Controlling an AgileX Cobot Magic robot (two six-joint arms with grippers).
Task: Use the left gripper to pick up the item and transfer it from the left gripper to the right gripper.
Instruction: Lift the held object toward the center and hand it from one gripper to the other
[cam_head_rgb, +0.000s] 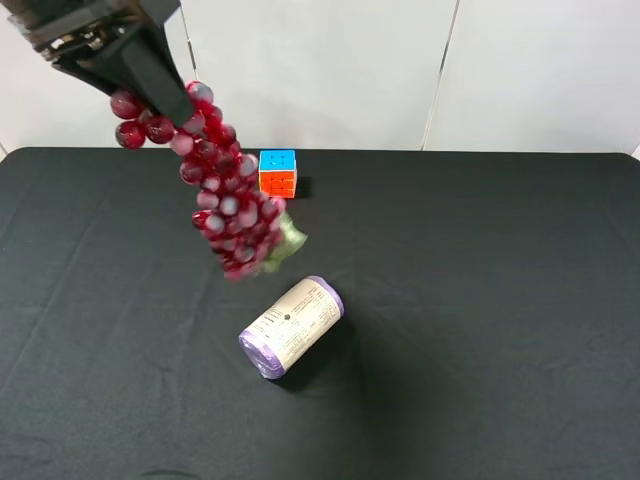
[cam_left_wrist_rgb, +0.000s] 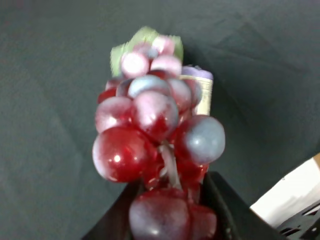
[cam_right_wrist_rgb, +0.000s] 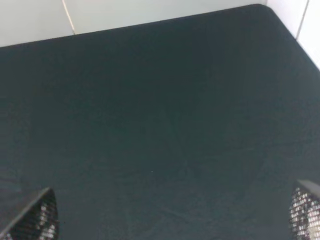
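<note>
The item, a long bunch of dark-red grapes (cam_head_rgb: 225, 205), hangs in the air over the black table, its green leaf (cam_head_rgb: 290, 238) at the lower end. My left gripper (cam_head_rgb: 165, 95) is shut on the bunch's upper end, at the top left of the exterior high view. In the left wrist view the grapes (cam_left_wrist_rgb: 155, 130) fill the middle, held between the black fingers (cam_left_wrist_rgb: 227, 210), with the leaf (cam_left_wrist_rgb: 142, 40) at the far end. My right gripper (cam_right_wrist_rgb: 170, 215) is open and empty over bare cloth; only its two fingertips show. It is out of the exterior high view.
A white roll with purple ends (cam_head_rgb: 292, 326) lies on the black table (cam_head_rgb: 500, 300) just below the hanging bunch. A colourful puzzle cube (cam_head_rgb: 278, 172) stands behind the bunch near the table's far edge. A white wall stands behind the table.
</note>
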